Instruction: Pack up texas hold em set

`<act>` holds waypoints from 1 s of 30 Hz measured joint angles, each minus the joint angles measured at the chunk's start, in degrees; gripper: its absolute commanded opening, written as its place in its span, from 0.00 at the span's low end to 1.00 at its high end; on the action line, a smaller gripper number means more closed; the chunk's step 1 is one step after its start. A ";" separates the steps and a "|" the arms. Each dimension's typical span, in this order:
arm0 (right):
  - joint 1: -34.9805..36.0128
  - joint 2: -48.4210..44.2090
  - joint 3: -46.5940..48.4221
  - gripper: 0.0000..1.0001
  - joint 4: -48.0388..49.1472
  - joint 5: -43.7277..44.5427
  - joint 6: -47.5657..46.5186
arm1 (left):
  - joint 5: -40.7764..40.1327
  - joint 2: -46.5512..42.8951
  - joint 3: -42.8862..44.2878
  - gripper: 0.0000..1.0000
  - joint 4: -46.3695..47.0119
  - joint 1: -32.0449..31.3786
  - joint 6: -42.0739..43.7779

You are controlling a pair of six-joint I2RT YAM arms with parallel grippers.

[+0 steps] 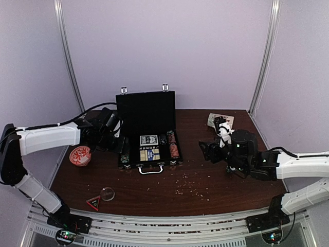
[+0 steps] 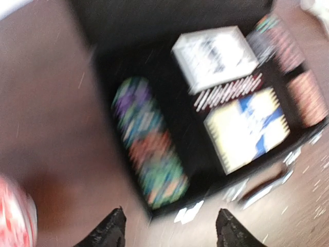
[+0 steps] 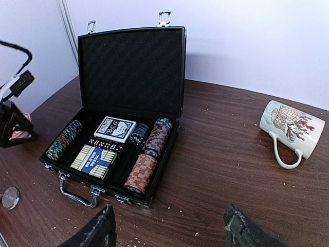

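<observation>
The black case (image 3: 167,154) is set open near the middle of the surface's back edge, with chip rows (image 3: 154,136) and card boxes (image 3: 114,128) laid inside, while a small round button (image 1: 107,194) is seen by the near left corner. The left fingers (image 1: 114,125) are held apart and empty over the case's left side, and the right fingers (image 1: 205,151) are spread wide, empty, toward the right edge. If the lid (image 3: 131,72) is shut too soon, the button could be left out, and the left chip row (image 2: 149,141) could be knocked loose by a bump.

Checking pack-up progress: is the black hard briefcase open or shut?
Open. The black hard briefcase has its lid standing upright, with the striped poker-chip stacks and boxed card decks exposed inside.
</observation>
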 measured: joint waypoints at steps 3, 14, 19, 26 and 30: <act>-0.11 -0.33 -0.33 0.72 0.31 0.50 0.02 | -1.79 -3.98 -5.09 0.69 -6.14 -1.25 -5.31; -0.13 -1.29 -1.14 0.73 1.57 0.96 0.09 | 0.17 -12.50 -21.62 0.81 -18.36 -8.31 -21.42; -0.13 -1.33 -1.18 0.73 1.77 0.98 0.28 | 1.11 -11.06 -21.66 0.83 -16.68 -10.43 -22.43; -0.13 -1.33 -1.18 0.73 1.77 1.03 0.42 | 2.38 -6.49 -20.28 0.86 -15.10 -12.90 -21.79; -0.13 -1.33 -1.18 0.73 1.77 1.05 0.46 | 2.75 -6.34 -20.24 0.86 -14.99 -13.07 -21.66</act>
